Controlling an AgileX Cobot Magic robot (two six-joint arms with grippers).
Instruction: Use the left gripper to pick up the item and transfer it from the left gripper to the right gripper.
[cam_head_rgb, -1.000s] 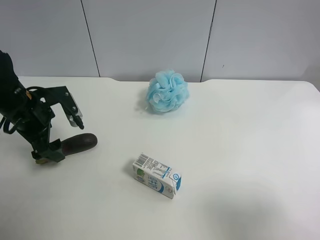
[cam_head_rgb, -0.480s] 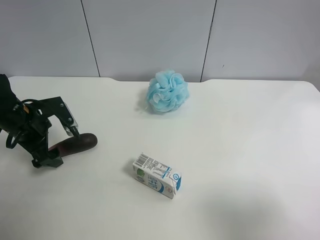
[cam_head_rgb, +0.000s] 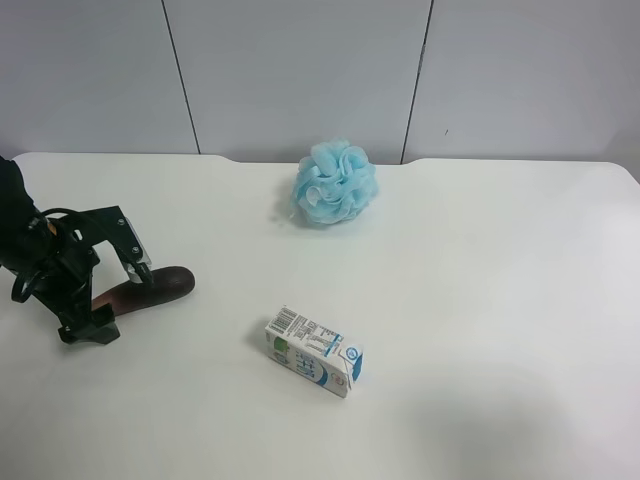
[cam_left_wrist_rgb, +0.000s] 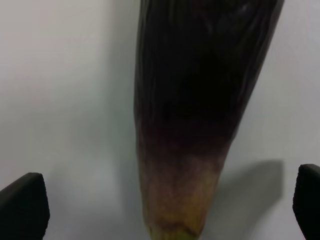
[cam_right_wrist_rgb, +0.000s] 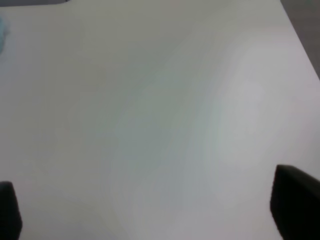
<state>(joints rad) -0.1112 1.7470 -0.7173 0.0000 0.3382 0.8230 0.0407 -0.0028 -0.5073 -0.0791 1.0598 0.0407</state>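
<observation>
A white table (cam_head_rgb: 480, 300) carries an eggplant (cam_head_rgb: 155, 287), a milk carton (cam_head_rgb: 314, 351) and a blue bath pouf (cam_head_rgb: 335, 182).

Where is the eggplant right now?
The eggplant lies on the table at the exterior high view's left side, its pale end between the open left tool's fingers, left of the milk carton.

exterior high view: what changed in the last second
The black two-finger left gripper slid back and down toward the view's lower left, its open jaws now straddling the paler end of the long dark purple eggplant; nothing is gripped yet. The eggplant, the white-and-blue milk carton and the fluffy light-blue bath pouf stayed put.
</observation>
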